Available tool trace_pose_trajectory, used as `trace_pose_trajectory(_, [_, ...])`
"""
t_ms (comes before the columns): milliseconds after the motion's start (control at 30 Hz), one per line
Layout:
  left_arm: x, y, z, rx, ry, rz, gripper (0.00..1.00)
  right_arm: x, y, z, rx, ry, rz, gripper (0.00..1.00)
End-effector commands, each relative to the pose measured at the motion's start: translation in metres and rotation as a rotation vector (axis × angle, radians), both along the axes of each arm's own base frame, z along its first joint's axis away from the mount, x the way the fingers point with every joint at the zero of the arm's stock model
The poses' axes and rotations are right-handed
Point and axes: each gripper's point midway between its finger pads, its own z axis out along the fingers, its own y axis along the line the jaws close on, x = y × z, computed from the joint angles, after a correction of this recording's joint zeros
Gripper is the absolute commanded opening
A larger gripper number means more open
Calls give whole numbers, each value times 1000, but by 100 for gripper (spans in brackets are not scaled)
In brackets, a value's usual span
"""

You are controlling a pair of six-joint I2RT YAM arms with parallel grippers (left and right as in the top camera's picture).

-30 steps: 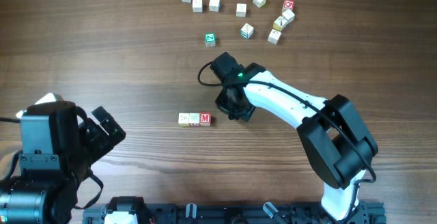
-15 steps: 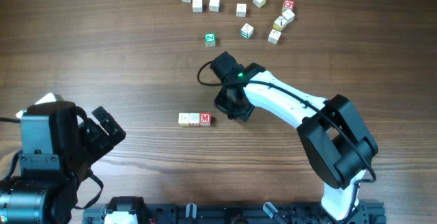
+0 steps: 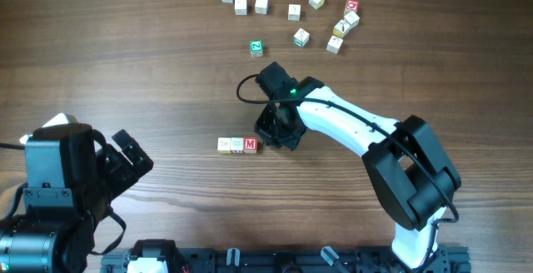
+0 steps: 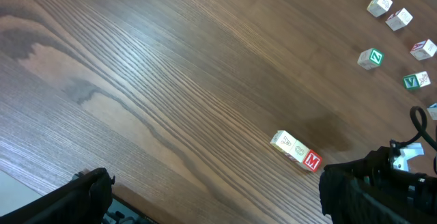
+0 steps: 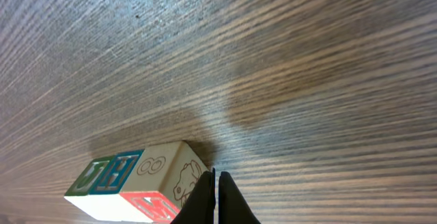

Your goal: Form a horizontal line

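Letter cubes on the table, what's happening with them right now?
The right arm, jaws shut, has its tips down beside the red M cube, at the end of a three-cube row near the table's middle. It looks to be nudging that row straight. The left arm sits off to the side, jaws open and empty. Other loose cubes lie scattered farther back.

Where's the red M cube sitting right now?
Overhead, the red M cube is the right end of the three-cube row, lower centre of the table, with the shut right pincer just to its right.
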Motion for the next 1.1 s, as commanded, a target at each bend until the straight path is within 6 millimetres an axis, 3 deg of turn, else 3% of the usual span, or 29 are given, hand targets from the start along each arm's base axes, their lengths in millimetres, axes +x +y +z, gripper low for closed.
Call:
trace_pose_trajectory(0, [0,0,1,-7,-5,1,100,-2,3,-6,16,19,-7,5])
trace_pose_trajectory(1067, [0,0,1,-7,-5,1,100,-7,14,-4,45,22,13,5])
